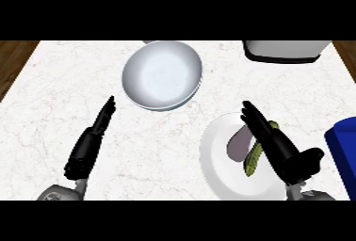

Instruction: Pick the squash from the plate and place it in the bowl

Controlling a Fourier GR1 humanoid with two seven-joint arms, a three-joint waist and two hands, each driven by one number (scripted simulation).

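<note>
A green and yellow squash lies on the white plate at the lower right, partly hidden by my right hand. That hand hovers over the plate with its fingers straight and pointing up-left, right beside the squash, thumb out to the right. The pale blue-white bowl sits at the top centre of the counter. My left hand rests open at the lower left, fingers straight, holding nothing.
A grey and black appliance stands at the top right corner. A blue container sits at the right edge next to the plate. The marble counter ends in wood at the top corners.
</note>
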